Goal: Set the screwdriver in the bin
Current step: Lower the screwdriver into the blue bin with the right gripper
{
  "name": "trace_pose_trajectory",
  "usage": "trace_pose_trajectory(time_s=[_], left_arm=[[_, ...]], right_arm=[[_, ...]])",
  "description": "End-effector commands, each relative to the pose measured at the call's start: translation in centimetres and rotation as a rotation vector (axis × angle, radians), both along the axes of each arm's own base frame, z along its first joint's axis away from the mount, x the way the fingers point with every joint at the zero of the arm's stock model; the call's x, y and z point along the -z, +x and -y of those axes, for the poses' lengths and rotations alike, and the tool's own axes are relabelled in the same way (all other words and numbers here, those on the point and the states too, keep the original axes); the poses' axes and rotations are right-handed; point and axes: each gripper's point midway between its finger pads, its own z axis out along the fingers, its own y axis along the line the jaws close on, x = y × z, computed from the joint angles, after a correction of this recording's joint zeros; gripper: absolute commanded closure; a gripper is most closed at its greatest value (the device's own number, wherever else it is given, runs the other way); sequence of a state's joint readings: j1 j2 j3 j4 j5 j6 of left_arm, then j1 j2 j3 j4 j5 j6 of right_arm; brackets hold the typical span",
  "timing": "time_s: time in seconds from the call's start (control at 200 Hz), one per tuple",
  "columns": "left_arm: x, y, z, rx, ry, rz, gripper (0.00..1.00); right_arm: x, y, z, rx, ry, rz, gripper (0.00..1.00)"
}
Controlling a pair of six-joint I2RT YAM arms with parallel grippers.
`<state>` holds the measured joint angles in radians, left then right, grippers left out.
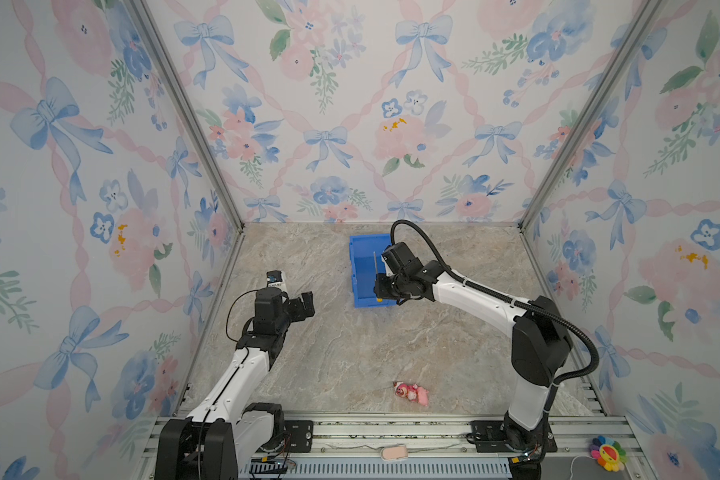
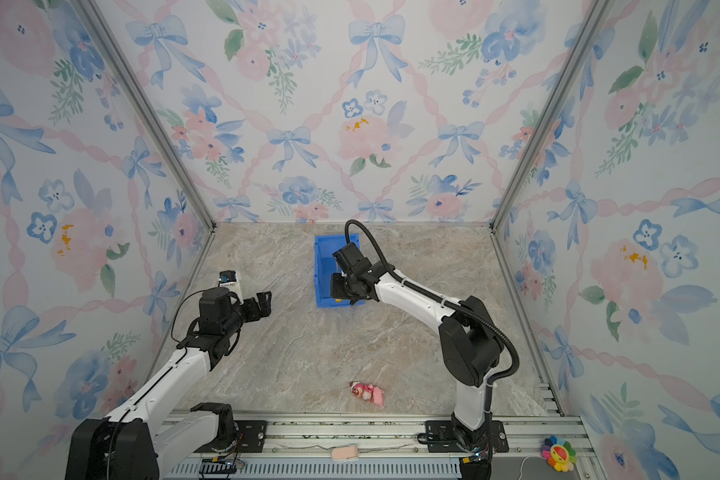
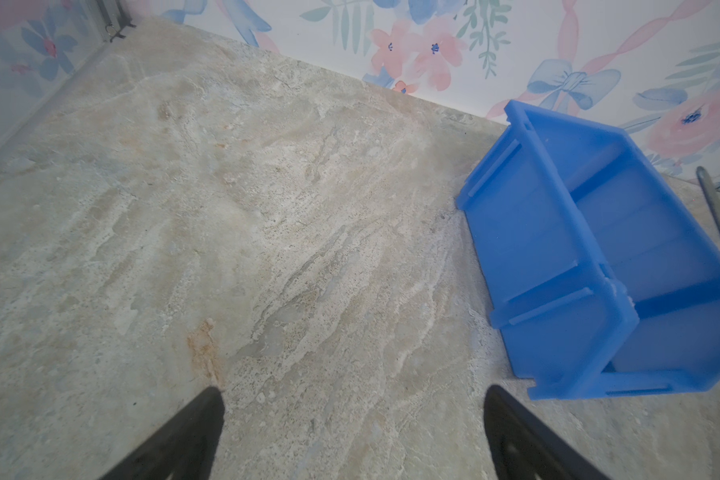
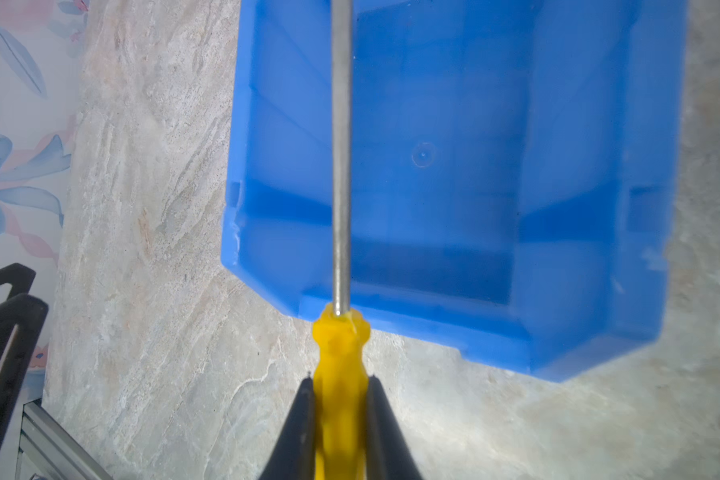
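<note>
The right gripper clamps the screwdriver by its yellow handle, shaft reaching over the bin; left gripper, beside the bin, gapes wide.

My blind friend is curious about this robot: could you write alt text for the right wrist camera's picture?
The right gripper is shut on the yellow handle of a screwdriver, whose thin metal shaft points out over an open blue bin. The bin sits on a marbled table.

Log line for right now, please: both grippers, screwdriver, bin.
right gripper: shut on screwdriver handle | shaft: over bin, not released | left gripper: open, empty, apart from bin
</note>
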<state>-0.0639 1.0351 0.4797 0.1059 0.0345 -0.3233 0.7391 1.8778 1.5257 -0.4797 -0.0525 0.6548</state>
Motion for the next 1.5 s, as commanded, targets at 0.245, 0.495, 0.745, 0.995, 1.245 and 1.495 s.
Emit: trace_pose_trajectory(time_s=[0.245, 0.495, 0.745, 0.995, 1.245, 1.495], left_arm=[[-0.1, -0.3, -0.2, -0.02, -0.018, 0.021, 0.02], [-0.3, -0.4, -0.7, -0.045, -0.01, 0.033, 0.02], [-0.5, -0.5, -0.8, -0.049, -0.01, 0.046, 0.02], [-0.5, -0.6, -0.9, -0.055, -0.007, 0.05, 0.02], [-0.3, -0.5, -0.9, -0.055, -0.009, 0.045, 0.02], [-0.2, -0.3, -0.8, -0.045, -0.005, 0.043, 0.02]], right_arm=[[1.1, 4.1, -2.5, 0.023, -0.002, 0.028, 0.91], [3.2, 6.0, -2.8, 0.036, -0.009, 0.008, 0.91], [5.4, 7.0, -3.0, 0.028, -0.026, -0.015, 0.9], [7.3, 7.5, -3.1, 0.027, -0.047, -0.042, 0.88], [8.6, 7.8, -3.2, 0.009, -0.082, -0.043, 0.82], [10.3, 7.8, -2.8, 0.013, -0.123, -0.064, 0.78]])
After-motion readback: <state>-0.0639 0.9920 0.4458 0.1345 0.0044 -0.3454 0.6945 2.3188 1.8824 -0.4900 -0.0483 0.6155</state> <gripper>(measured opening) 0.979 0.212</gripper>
